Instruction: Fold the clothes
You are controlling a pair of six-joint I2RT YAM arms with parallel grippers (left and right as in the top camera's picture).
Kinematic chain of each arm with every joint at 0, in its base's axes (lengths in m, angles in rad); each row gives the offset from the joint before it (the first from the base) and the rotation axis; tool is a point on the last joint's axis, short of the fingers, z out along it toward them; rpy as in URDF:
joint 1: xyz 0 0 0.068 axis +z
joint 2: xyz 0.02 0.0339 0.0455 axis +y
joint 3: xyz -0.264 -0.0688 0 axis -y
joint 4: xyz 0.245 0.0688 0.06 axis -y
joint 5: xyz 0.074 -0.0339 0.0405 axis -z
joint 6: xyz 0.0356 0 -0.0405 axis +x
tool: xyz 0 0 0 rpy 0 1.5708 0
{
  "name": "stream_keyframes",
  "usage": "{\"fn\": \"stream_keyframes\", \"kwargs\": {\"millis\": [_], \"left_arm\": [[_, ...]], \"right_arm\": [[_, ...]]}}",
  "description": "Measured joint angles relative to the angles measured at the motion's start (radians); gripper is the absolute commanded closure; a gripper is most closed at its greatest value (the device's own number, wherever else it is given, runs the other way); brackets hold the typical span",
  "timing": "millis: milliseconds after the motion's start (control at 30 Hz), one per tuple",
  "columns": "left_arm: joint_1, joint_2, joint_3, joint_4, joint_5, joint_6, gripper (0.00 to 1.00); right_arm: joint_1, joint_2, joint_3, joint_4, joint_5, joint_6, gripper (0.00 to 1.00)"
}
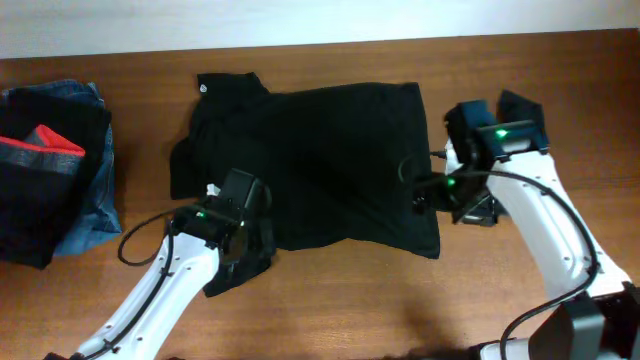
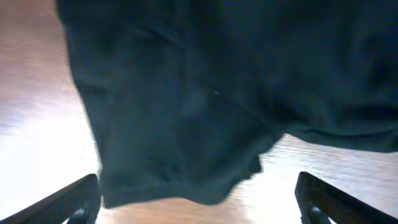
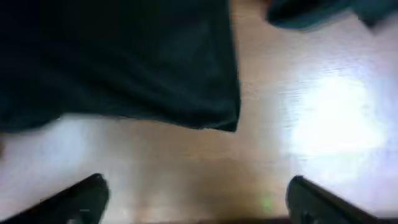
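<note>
A large black shirt (image 1: 320, 160) lies spread on the wooden table, with a small white logo mark (image 1: 203, 88) near its far left corner. My left gripper (image 1: 250, 240) hovers over the shirt's near-left sleeve. In the left wrist view the sleeve's hem (image 2: 186, 186) lies just ahead of the left gripper (image 2: 199, 208), which is open with nothing gripped. My right gripper (image 1: 430, 192) stands at the shirt's right edge. In the right wrist view it (image 3: 199, 202) is open over bare wood, and the shirt's corner (image 3: 211, 112) lies ahead of it.
A pile at the left edge holds a blue denim garment (image 1: 95, 200) and a black piece with red and grey stripes (image 1: 45, 150). A dark shape (image 1: 520, 105) shows behind the right arm. Cables run along both arms.
</note>
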Motion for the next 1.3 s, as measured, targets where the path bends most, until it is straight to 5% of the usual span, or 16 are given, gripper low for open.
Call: {"fn": "stream_keyframes", "kwargs": {"millis": [200,300,433,533,567,633,833,967,1100,1300], "left_arm": [[0.072,0.0,0.0,0.013,0.056,-0.317,0.01],[0.087,0.0,0.0,0.103,0.069,-0.503,0.01],[0.087,0.0,0.0,0.164,0.093,-0.581,0.07],[0.087,0.0,0.0,0.122,0.092,-0.6,0.38],[0.087,0.0,0.0,0.102,0.077,-0.604,0.69],[0.087,0.0,0.0,0.075,0.045,-0.617,0.7],[0.087,0.008,0.0,0.032,-0.026,-0.735,0.25],[0.092,0.064,0.0,0.023,-0.075,-0.778,0.23],[0.115,0.139,0.0,-0.071,-0.087,-0.885,0.02],[0.171,0.24,0.0,-0.096,-0.027,-0.978,0.02]], "right_arm": [[0.065,0.0,-0.002,0.0,0.118,0.469,0.01],[0.066,0.0,-0.022,0.002,0.124,0.619,0.01],[0.066,0.0,-0.061,0.003,0.125,0.732,0.01],[0.066,0.0,-0.068,0.013,0.122,0.767,0.01],[0.066,0.0,-0.068,0.02,0.122,0.772,0.01],[0.066,0.0,-0.068,0.031,0.121,0.79,0.01],[0.066,0.064,-0.069,0.071,0.106,0.845,0.01],[0.066,0.134,-0.07,0.069,0.1,0.853,0.01],[0.066,0.17,-0.078,0.045,0.098,0.854,0.01],[0.066,0.173,-0.094,0.066,0.119,0.855,0.01]]}}
